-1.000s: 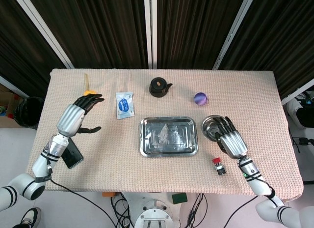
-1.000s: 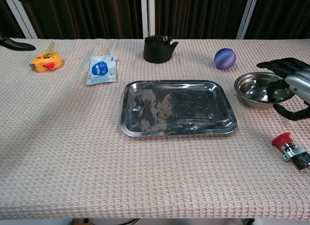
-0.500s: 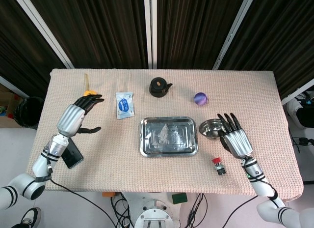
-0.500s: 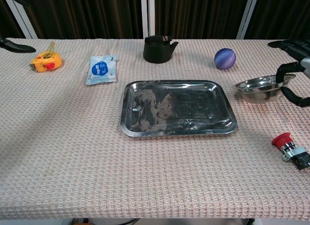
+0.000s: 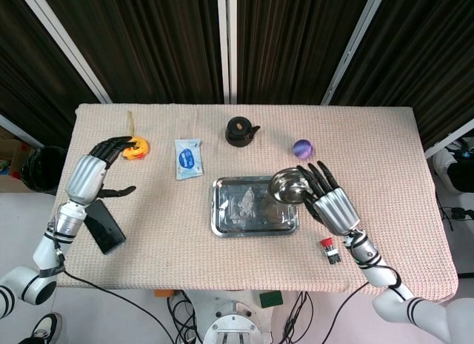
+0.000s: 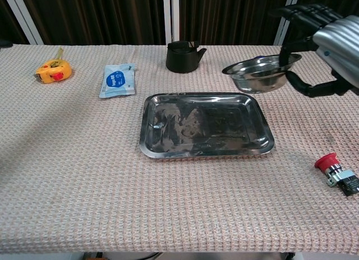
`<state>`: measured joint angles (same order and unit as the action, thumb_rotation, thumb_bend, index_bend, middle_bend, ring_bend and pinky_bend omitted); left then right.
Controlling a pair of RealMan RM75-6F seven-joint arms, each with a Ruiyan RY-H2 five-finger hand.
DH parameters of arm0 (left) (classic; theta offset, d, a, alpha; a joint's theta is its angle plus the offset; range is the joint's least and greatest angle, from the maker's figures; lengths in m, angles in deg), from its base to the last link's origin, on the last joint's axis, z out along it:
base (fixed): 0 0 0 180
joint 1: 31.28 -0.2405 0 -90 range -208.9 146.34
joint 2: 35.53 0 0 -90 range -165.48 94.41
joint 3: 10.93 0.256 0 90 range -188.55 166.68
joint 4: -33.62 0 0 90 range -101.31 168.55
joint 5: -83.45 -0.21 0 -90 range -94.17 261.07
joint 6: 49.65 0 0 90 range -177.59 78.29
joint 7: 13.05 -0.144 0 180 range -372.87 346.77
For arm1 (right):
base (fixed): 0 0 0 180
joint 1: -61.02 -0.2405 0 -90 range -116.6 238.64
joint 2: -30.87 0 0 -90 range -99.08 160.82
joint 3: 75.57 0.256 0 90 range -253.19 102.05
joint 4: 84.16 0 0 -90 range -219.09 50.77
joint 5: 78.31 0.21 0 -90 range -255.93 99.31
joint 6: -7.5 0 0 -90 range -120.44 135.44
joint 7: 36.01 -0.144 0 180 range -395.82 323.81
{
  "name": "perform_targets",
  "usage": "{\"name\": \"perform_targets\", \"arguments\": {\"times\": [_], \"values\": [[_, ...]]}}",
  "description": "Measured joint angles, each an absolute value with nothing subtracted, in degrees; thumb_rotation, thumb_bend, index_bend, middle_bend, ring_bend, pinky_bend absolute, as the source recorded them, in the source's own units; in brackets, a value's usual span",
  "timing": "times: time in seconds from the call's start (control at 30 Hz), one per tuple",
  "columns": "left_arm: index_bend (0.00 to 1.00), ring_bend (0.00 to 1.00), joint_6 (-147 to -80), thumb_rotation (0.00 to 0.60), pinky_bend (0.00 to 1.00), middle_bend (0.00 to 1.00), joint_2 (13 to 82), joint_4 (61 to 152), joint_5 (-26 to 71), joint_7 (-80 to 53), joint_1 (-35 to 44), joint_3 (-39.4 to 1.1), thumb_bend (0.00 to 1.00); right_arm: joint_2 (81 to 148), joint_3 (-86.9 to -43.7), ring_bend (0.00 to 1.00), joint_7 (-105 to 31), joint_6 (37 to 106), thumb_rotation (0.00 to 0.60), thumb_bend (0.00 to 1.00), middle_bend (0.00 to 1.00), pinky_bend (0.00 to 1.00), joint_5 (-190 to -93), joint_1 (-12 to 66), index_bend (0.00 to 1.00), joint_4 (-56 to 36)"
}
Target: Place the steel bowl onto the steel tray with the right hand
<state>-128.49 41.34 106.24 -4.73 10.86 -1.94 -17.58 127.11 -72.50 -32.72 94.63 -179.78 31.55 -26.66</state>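
So the right hand has the round shiny steel bowl pinched by its rim, fingers over the far edge and thumb underneath, and the bowl is up in the air, not touching anything. In the chest view it hangs right of centre near the top, above the upper right corner of the rectangular steel tray. From the head view the bowl overlaps the tray's right end, with the right hand just to its right.

The left hand sits at the left side of the frame, fingers loosely spread and holding nothing, next to the yellow tape measure.

Also on the beige woven tablecloth: a blue-and-white packet, a black teapot, a red-capped button switch at lower right.
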Motion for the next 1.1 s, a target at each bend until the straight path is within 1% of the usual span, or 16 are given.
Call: {"name": "perform_targets", "arguments": {"times": [0.2,0.47,0.5,0.57,0.67,0.73,0.83,0.9,0.93,0.97,1.03,1.1], "values": [[0.19,0.12,-128.4,0.600,0.20,0.15,40.2,105.4,-3.9,11.9,-2.8,-17.7,0.05,131.6,-72.4,0.00,-31.3,88.5,0.600,0.59,0.00,0.00,-180.8,26.6,0.79,-27.2],[0.19,0.12,-128.7,0.600,0.20,0.15,39.9,104.9,-4.1,12.8,-3.1,-18.0,0.05,137.6,-72.8,0.00,-31.5,84.8,0.600,0.59,0.00,0.00,-180.4,24.0,0.79,-34.6],[0.19,0.12,-128.7,0.600,0.20,0.15,40.0,104.9,-4.2,12.8,-3.1,-18.0,0.05,138.1,-72.9,0.00,-31.7,84.5,0.600,0.58,0.00,0.00,-180.3,23.9,0.79,-35.4],[0.19,0.12,-128.6,0.600,0.20,0.15,40.2,104.7,-4.3,12.9,-3.1,-18.0,0.05,138.9,-73.5,0.00,-32.6,84.1,0.600,0.54,0.00,0.00,-180.1,23.8,0.75,-36.4],[0.19,0.12,-128.5,0.600,0.20,0.15,40.4,104.5,-4.4,13.1,-3.0,-18.1,0.05,139.1,-74.2,0.00,-34.6,83.0,0.600,0.45,0.00,0.00,-179.6,23.9,0.68,-36.4],[0.19,0.12,-128.5,0.600,0.20,0.15,40.4,104.4,-4.4,13.1,-3.0,-18.1,0.05,138.9,-74.7,0.00,-35.5,82.1,0.600,0.38,0.00,0.00,-179.1,23.9,0.60,-36.0],[0.19,0.12,-128.6,0.600,0.20,0.15,40.5,104.2,-4.7,13.4,-3.0,-18.1,0.05,138.3,-75.1,0.00,-36.0,81.2,0.600,0.26,0.00,0.00,-178.4,24.0,0.45,-35.0],[0.19,0.12,-128.7,0.600,0.20,0.15,40.6,104.1,-4.9,13.5,-3.0,-18.1,0.05,137.8,-75.3,0.00,-36.2,80.8,0.600,0.18,0.00,0.00,-178.1,24.0,0.30,-34.1],[0.19,0.12,-128.7,0.600,0.20,0.15,40.7,104.0,-5.0,13.5,-2.9,-18.0,0.05,137.6,-75.3,0.00,-36.3,80.6,0.600,0.17,0.00,0.00,-177.9,24.1,0.27,-33.7],[0.19,0.12,-128.6,0.600,0.20,0.15,40.8,103.9,-5.0,13.4,-2.9,-18.0,0.05,137.4,-75.4,0.00,-36.4,80.3,0.600,0.16,0.00,0.00,-177.7,24.1,0.19,-33.2],[0.19,0.12,-128.2,0.600,0.20,0.15,40.9,103.7,-5.1,13.1,-2.8,-17.9,0.05,136.9,-75.4,0.00,-36.4,79.8,0.600,0.13,0.00,0.00,-177.3,24.1,0.09,-32.4],[0.19,0.12,-127.9,0.600,0.20,0.15,41.0,103.7,-5.0,13.1,-2.7,-17.9,0.05,136.3,-75.5,0.00,-36.5,79.3,0.600,0.10,0.00,0.00,-176.9,24.1,0.03,-31.3]]}}
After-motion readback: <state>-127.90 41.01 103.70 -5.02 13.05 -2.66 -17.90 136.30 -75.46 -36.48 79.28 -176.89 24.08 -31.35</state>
